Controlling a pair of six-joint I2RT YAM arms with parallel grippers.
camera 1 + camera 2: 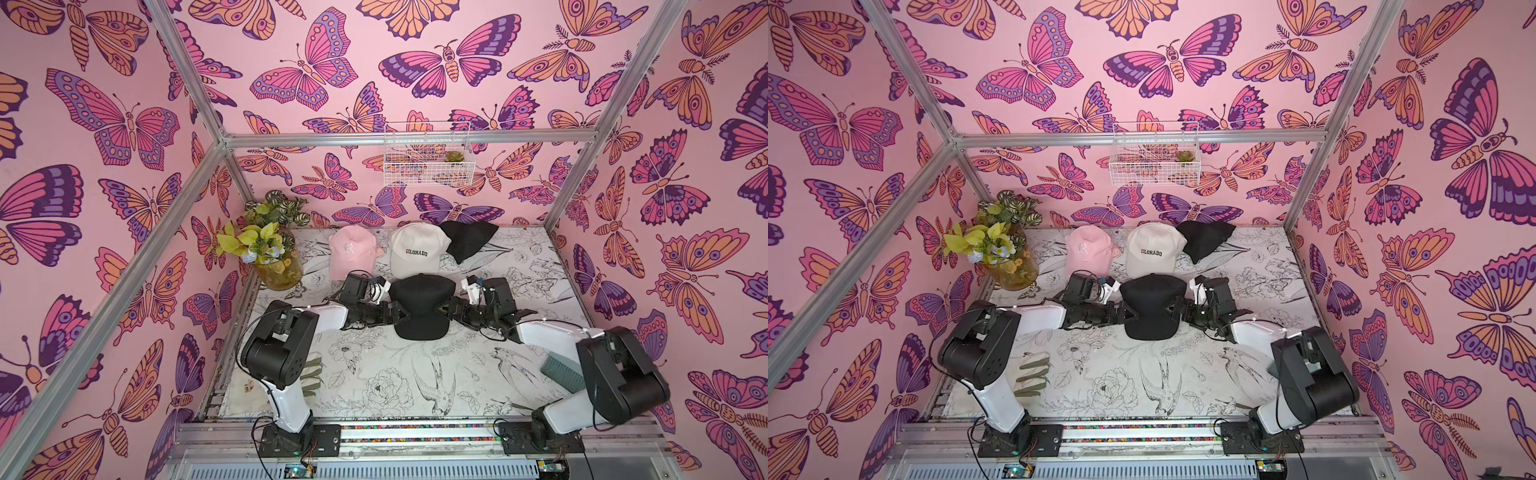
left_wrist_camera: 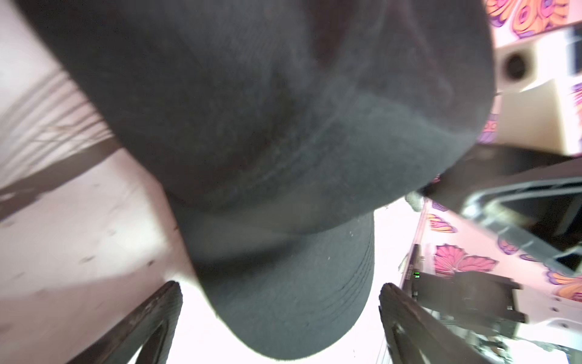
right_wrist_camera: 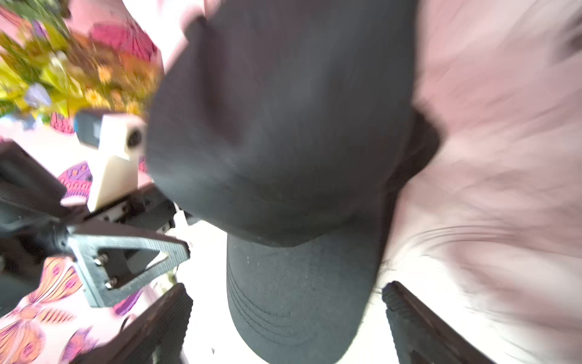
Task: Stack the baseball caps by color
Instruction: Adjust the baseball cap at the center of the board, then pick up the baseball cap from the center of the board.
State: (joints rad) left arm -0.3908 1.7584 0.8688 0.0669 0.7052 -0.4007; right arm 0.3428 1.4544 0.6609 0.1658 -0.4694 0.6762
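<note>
A black cap (image 1: 420, 305) made of soft cloth sits in the middle of the counter (image 1: 374, 386). The counter's cover has birds and flowers drawn on it. The cap has a round top and a flat brim with curved rows of stitching.

The left hand (image 1: 397, 314) is at one side of the cap and the right hand (image 1: 444, 309) is at the other, so the cap is right between them. Both hands are open wide. In each wrist view the brim pokes out between the two dark, ridged fingers (image 2: 163, 302), which stand far apart. I cannot tell if the fingertips touch the cap's sides.

Just past the left hand lies a pink cap (image 1: 351, 251) with a white letter sign. Past both hands, right behind the black cap, is a cream cap (image 1: 415, 249) with black "COLORADO" letters. Past the right hand, right beside the cream cap, a second black cap (image 1: 467, 241) lies floppy and crumpled.
</note>
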